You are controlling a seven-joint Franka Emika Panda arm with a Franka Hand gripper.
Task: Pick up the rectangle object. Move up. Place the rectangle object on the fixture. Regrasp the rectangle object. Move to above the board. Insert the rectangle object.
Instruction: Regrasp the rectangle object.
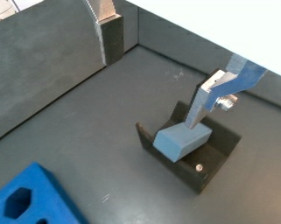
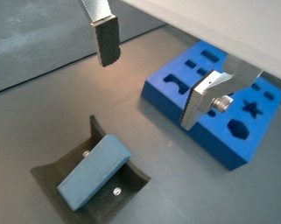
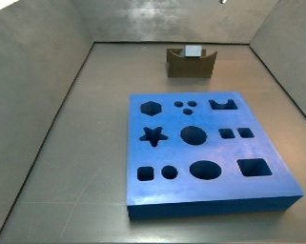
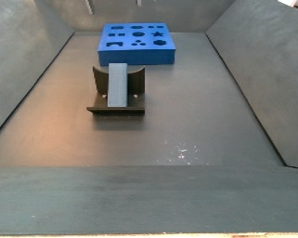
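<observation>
The rectangle object (image 2: 94,175) is a pale blue-grey bar resting in the notch of the fixture (image 2: 136,185); it also shows in a wrist view (image 1: 184,140) and in both side views (image 4: 116,85) (image 3: 190,50). My gripper (image 2: 150,92) hangs above it, open, with nothing between its fingers (image 2: 105,39) and not touching the bar. The gripper (image 1: 154,87) shows in both wrist views and at the top edge of one side view. The blue board (image 3: 174,152) with dark cut-outs lies flat on the floor apart from the fixture (image 3: 181,67), seen in both side views (image 4: 138,58) and both wrist views (image 2: 166,101) (image 1: 25,197).
Sloping grey walls (image 3: 41,114) (image 4: 251,84) enclose the dark floor on all sides. The fixture (image 4: 136,84) stands between the board and one end of the bin, away from the wall corners (image 1: 133,44).
</observation>
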